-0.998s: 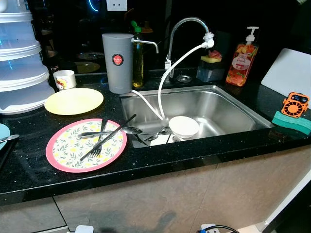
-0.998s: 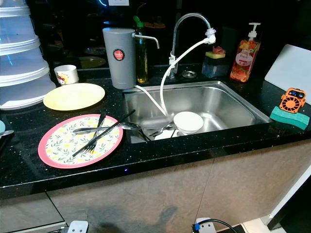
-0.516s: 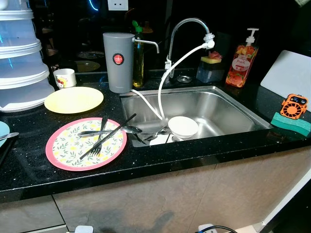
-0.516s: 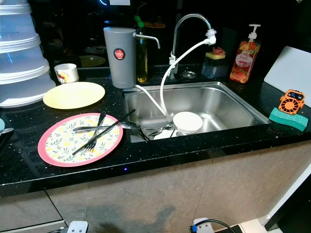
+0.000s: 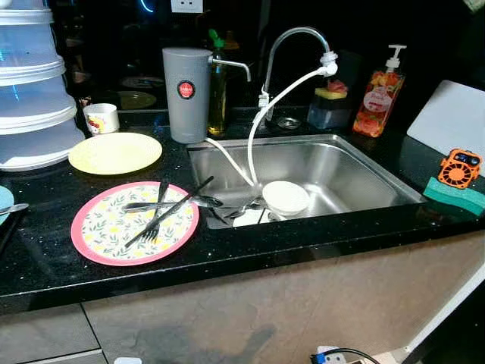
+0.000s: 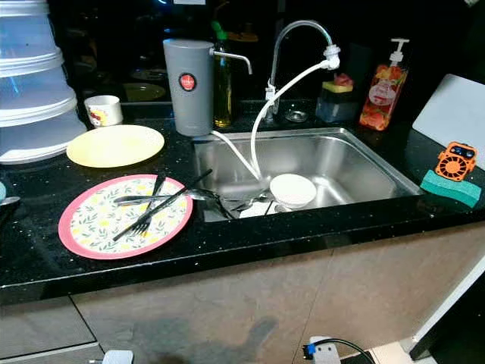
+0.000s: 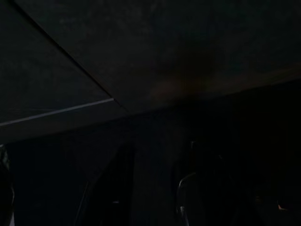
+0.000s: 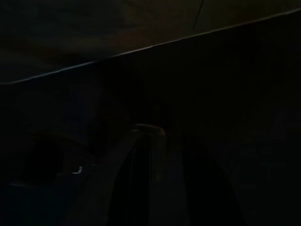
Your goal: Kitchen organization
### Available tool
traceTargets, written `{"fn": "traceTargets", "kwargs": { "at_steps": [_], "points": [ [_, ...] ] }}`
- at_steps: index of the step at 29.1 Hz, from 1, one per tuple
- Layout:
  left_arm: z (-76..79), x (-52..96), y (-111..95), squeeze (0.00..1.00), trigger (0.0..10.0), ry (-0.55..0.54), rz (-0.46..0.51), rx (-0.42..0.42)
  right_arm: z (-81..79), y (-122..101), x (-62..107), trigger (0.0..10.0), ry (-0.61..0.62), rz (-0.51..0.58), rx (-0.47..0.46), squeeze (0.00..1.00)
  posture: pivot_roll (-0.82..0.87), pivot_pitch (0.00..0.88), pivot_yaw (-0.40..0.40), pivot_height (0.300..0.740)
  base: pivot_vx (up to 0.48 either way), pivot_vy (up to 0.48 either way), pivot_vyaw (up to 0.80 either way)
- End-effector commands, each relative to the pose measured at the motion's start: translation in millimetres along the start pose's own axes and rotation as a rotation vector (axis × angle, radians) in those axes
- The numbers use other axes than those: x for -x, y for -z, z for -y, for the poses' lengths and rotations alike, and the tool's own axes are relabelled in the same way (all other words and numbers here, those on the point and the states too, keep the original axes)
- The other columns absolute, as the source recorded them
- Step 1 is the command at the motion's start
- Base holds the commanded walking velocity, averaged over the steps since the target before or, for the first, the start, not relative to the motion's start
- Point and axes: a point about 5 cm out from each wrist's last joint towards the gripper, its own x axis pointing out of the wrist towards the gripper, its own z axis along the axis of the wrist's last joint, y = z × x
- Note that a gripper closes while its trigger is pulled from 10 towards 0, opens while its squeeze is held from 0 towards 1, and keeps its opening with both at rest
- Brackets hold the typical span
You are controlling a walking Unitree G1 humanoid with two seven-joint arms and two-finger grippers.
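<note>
Both wrist views are very dark; whether either pincer is apart or together cannot be told. Nearest on the black counter (image 5: 45, 265): pink floral plate (image 5: 135, 223) bearing dark cutlery (image 5: 163, 212). Beyond: steel sink (image 5: 356, 163) holding a white bowl (image 5: 285, 197); yellow plate (image 5: 115, 153); farthest, grey canister (image 5: 186, 95).

The counter (image 5: 45, 258) is glossy black stone with fine pale speckles, and set into it is a brushed steel sink (image 5: 356, 171), its walls softly reflective. Behind the sink the tap (image 5: 292, 38) is polished chrome, with a smooth white plastic hose (image 5: 284, 95) hanging from it. Left of the sink, a glossy patterned plate (image 5: 106, 231) carries black forks (image 5: 155, 224) and a shiny metal spoon (image 5: 201, 202). The grey canister (image 5: 188, 95) looks matt.
</note>
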Motion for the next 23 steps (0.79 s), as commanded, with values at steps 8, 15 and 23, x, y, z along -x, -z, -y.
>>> {"fn": "traceTargets", "kwargs": {
  "at_steps": [8, 15, 23],
  "points": [
    [3.2, -3.4, -8, 0.0, 10.0, 0.009, 0.005, -0.02, 3.2, 16, 2.5, 10.0, 0.026, -0.027, 0.003, 0.0, 0.01, 0.03, -0.012, 0.74, 0.0, 0.0, 0.0],
    [0.1, -2.5, -4, 0.0, 10.0, -0.01, -0.011, -0.007, 7.6, 10, 2.8, 10.0, 0.055, 0.0, 0.021, 0.0, 0.0, 0.034, -0.011, 0.74, 0.0, 0.0, 0.0],
    [-1.7, -0.7, -2, 0.0, 10.0, 0.006, -0.003, -0.002, -4.4, 3, -0.4, 10.0, -0.013, -0.001, 0.014, 0.0, 0.01, 0.031, -0.014, 0.74, 0.0, 0.0, 0.0]
  ]
}}
